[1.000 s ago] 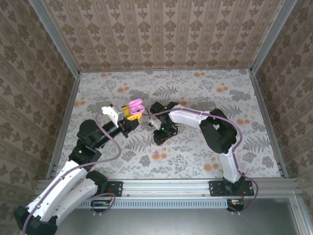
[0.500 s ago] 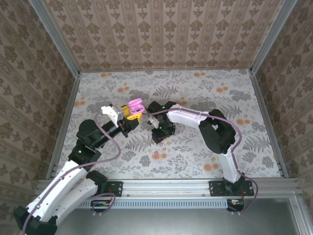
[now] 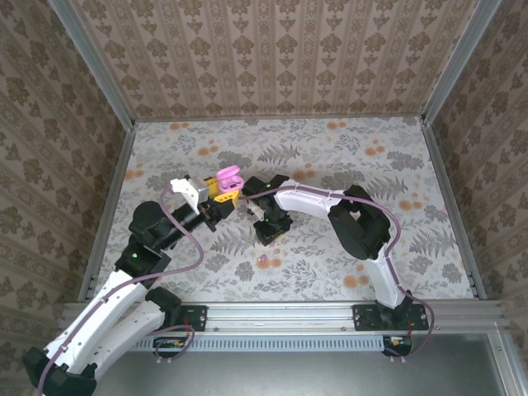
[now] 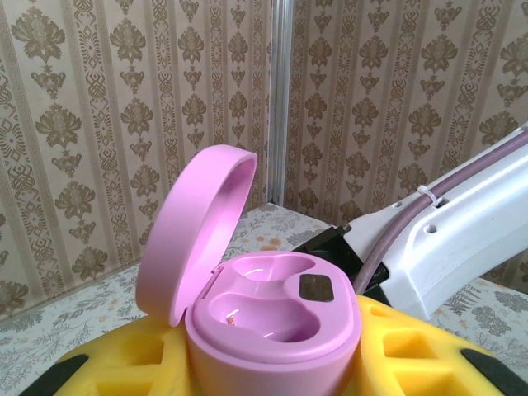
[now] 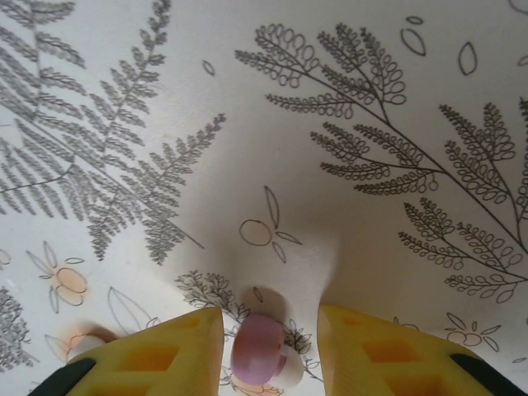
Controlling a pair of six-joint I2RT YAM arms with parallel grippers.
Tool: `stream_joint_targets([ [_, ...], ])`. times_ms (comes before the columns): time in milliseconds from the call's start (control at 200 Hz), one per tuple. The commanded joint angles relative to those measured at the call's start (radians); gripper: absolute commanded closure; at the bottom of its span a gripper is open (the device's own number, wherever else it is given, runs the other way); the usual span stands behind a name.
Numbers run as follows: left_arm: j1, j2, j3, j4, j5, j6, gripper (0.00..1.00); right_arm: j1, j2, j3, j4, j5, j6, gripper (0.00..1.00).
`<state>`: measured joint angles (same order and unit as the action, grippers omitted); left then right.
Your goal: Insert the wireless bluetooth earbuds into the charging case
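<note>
Fern cloth [image 5: 330, 165]; right wrist: earbud [image 5: 257, 355] between fingers [image 5: 157, 359]; left wrist: open case [image 4: 264, 322].

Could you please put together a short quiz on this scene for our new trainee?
1. True or false: the pink charging case held by the left gripper has its lid shut.
2. What sits between the fingers of the right gripper? A) a pink earbud B) a cyan earbud C) a second case
3. Fill in: the case's two wells look ____.
Key: 1 false; 2 A; 3 empty.
</note>
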<state>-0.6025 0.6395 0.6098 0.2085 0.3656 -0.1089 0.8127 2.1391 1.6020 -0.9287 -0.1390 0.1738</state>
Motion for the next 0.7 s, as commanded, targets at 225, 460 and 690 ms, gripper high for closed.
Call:
stream_joint_targets([
  [225,-0.009,-0.008,0.028,0.014,-0.003,0.005,0.71,0.021,0.035,0.018,-0.035,0.055,0.035,0.69],
  [460,-0.008,-0.008,0.028,0.008,-0.005,0.006,0.71,0.023,0.029,0.018,-0.041,0.063,0.059,0.73],
  [690,-0.009,-0.004,0.029,0.005,-0.014,0.007,0.71,-0.012,-0.089,-0.045,0.024,-0.065,0.098,0.73],
])
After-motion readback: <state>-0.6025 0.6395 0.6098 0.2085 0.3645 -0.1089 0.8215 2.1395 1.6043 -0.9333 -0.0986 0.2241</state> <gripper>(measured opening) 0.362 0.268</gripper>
